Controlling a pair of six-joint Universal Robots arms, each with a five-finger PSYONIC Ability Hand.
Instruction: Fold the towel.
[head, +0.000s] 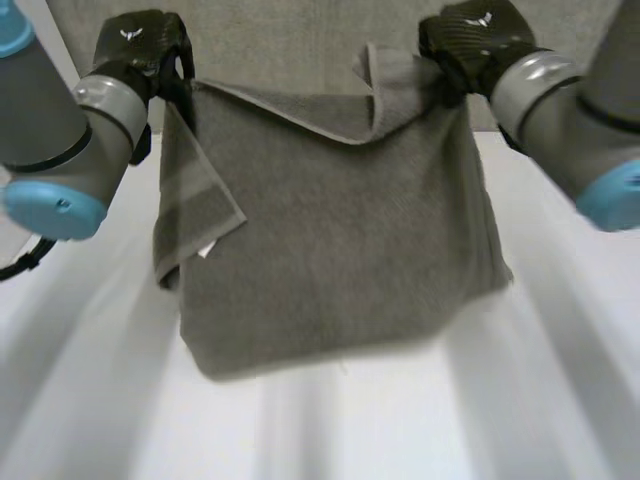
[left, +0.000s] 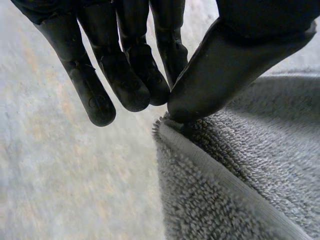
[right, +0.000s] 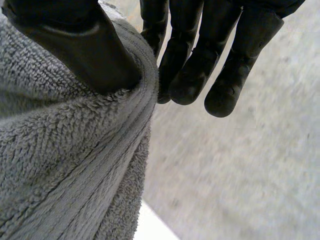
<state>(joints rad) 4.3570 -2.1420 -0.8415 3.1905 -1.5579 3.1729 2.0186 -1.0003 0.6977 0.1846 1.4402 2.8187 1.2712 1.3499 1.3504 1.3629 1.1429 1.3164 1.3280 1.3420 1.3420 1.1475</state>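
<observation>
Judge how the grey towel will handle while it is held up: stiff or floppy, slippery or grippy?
Probably floppy: the towel sags between the left hand and right hand, one side flap drooping. Likely grippy, not slippery: looped pile shows under each thumb. Probably light: pinches at its upper corners hold it up.

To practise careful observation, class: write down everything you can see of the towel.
The towel is grey looped terry with a flat woven hem. It hangs over the white table, its top edge sagging between its two upper corners. The left hand pinches one corner between thumb and fingers, and the right hand pinches the other. One side flap turns forward, showing a small white tag.
</observation>
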